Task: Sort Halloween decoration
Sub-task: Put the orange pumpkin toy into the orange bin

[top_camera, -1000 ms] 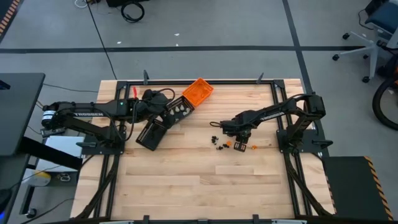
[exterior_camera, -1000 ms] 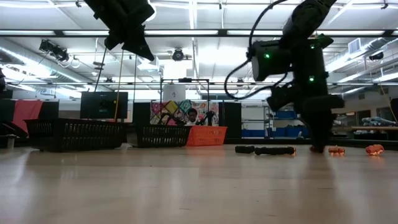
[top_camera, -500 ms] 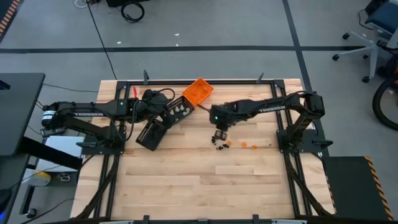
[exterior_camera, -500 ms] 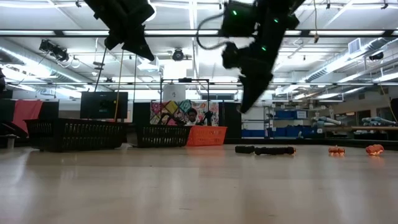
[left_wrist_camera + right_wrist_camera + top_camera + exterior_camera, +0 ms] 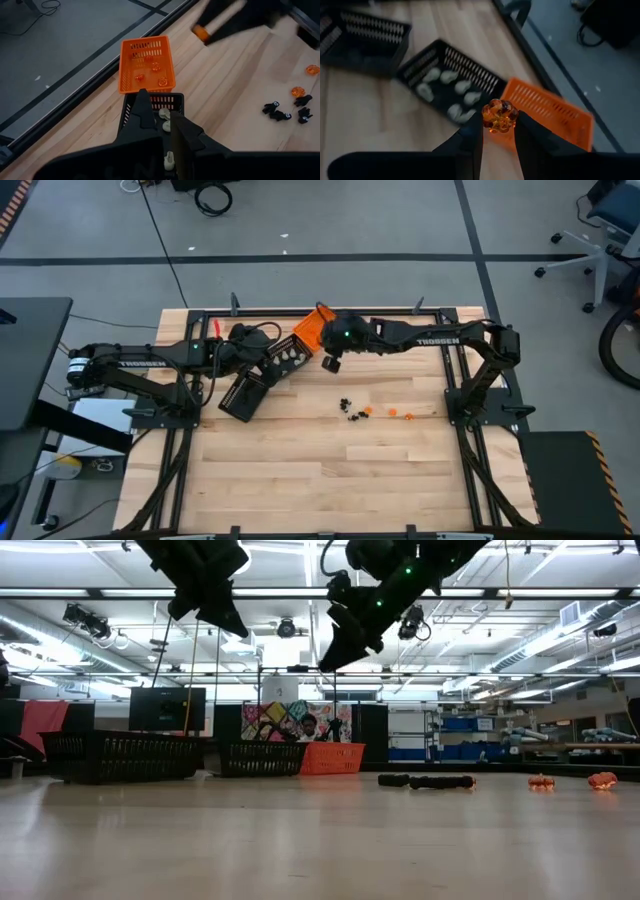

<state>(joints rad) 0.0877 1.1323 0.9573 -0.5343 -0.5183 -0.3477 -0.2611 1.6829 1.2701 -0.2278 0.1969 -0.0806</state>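
Note:
My right gripper [image 5: 499, 131] is shut on a small orange pumpkin trinket [image 5: 500, 116]. It hovers high above the table near the orange tray [image 5: 318, 328], which holds a few orange trinkets [image 5: 150, 72]. My left gripper [image 5: 161, 112] waits over the black tray [image 5: 285, 358] of whitish trinkets [image 5: 445, 92], its fingers a narrow gap apart. Several black trinkets [image 5: 350, 408] and two orange ones [image 5: 392, 413] lie loose on the table's middle. In the left wrist view the right gripper [image 5: 201, 32] shows with the orange trinket at its fingertips. My right gripper pinches the orange pumpkin trinket [image 5: 500, 116] between its two fingertips [image 5: 476, 127]. The trinket sits at the fingers' free ends. It is lifted clear of the table, above the gap between the orange tray and the black tray.
A second black tray [image 5: 242, 395] lies toward the table's left, beside the first. A black frame [image 5: 300, 312] runs along the table's edges. Bare wood [image 5: 320, 480] fills the near half. Cables [image 5: 250, 335] lie by the left arm.
My right gripper has risen from the loose trinkets on the table and swung toward the far left, toward the orange tray, and now holds the orange trinket in the air. The loose trinkets on the table have stayed where they were.

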